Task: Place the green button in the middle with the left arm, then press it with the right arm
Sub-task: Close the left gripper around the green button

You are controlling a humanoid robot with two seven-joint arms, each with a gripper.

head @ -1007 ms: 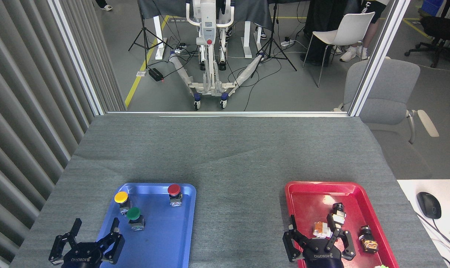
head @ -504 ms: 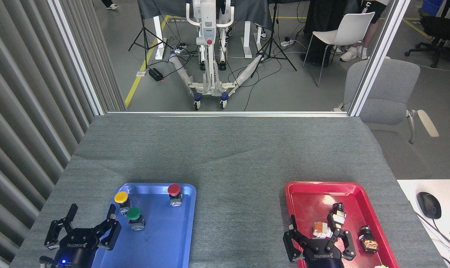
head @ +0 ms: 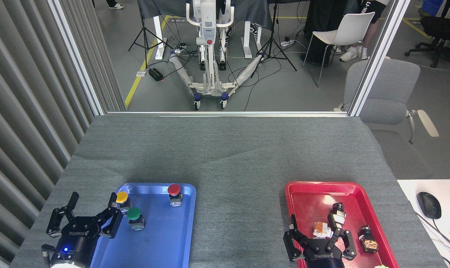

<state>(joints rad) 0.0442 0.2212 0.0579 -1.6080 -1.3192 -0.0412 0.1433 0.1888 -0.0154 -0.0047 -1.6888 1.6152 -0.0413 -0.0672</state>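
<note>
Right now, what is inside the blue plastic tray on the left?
The blue plastic tray holds three push-buttons: the green button, a yellow-capped button and a red-capped button. The open left gripper covers the tray's near-left corner, so that part is hidden.

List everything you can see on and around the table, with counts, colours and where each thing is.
Blue plastic tray: one, near left of the grey cloth-covered table.
Green domed push-button: one, blue tray, left side.
Yellow domed push-button: one, blue tray, far-left corner.
Red domed push-button: one, blue tray, far right.
Red plastic tray: one, near right.
Small black and orange parts: about three, in red tray.
Black computer mouse: one, white desk at right.
Grey office chair: one, beyond table's right corner.
Left tool: black, open, beside green button.
Right tool: black, open, over red tray.
</note>
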